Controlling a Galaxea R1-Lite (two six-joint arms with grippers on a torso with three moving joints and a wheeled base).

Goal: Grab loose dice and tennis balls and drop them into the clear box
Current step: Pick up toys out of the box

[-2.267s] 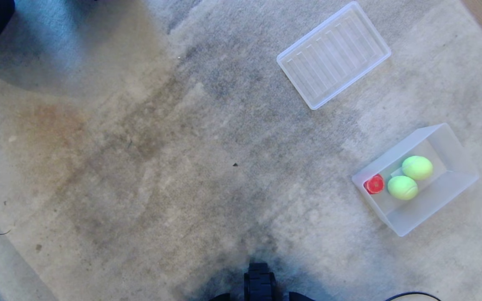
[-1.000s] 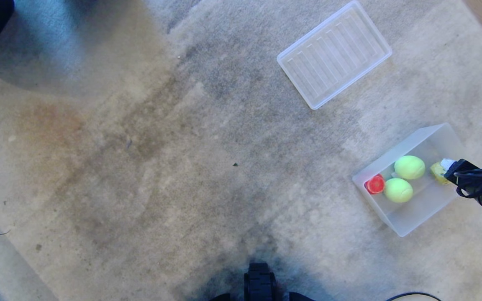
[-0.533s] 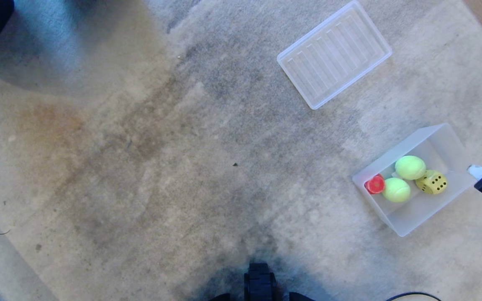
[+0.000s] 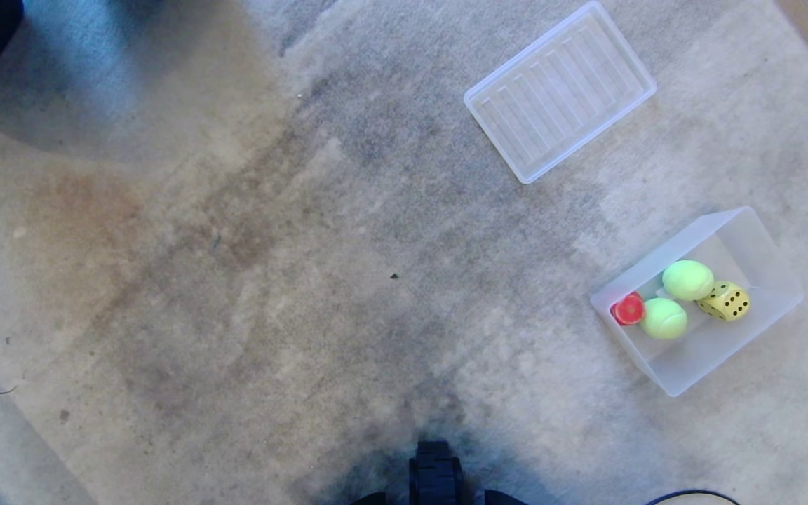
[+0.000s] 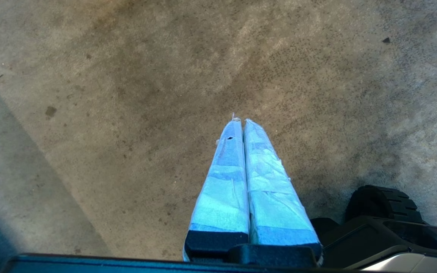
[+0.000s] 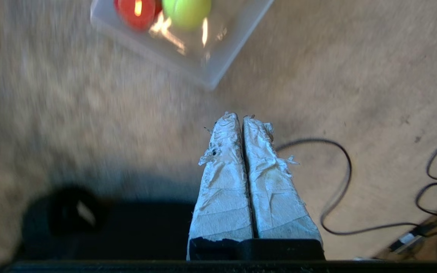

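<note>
You'll find no readable words, brands or numbers anywhere. The only marks are black pips on the yellow die, at about four o'clock in the head view; its upper face shows six, in two rows.

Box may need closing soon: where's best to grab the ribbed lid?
Probably the lid's raised rim on a long edge, claw descending from above and straddling it. It lies flat on the carpet, so only the thin lip gives any purchase; the ribbed middle offers none.
</note>
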